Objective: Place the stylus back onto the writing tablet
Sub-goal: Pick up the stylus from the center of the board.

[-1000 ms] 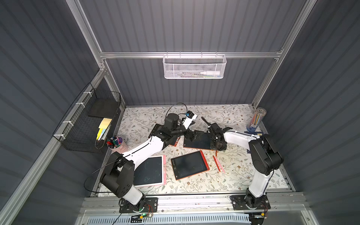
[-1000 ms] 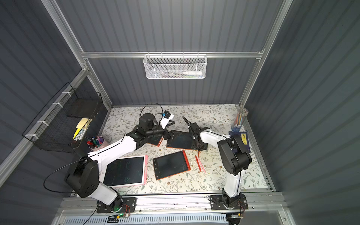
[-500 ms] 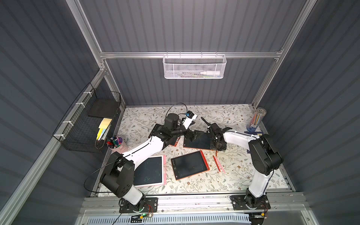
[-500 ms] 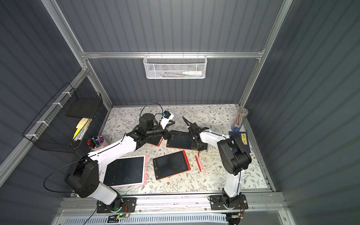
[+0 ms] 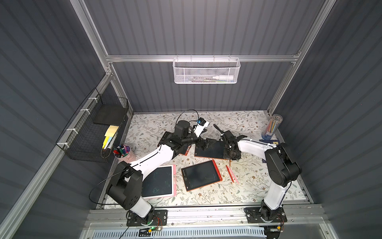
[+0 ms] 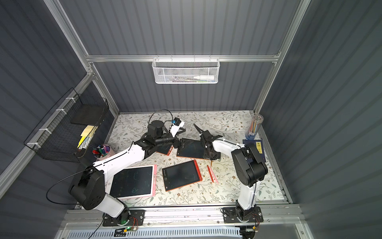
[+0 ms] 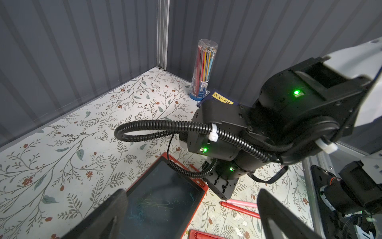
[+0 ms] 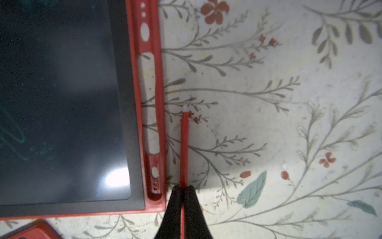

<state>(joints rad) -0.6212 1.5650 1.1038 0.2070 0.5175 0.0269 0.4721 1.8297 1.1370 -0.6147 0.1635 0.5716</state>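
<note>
on the floral table lies the red-framed writing tablet. the left gripper stands spread wide at the tablet's opposite end, grasping nothing. the right gripper is clenched on the red stylus, which runs parallel to the tablet's slotted edge, just beside it, off the tablet.

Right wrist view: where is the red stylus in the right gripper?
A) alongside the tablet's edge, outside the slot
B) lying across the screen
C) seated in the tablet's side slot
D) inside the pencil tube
A: the right gripper, shut on the red stylus, holds it beside the red tablet over the floral cloth; the slot is empty.
</note>
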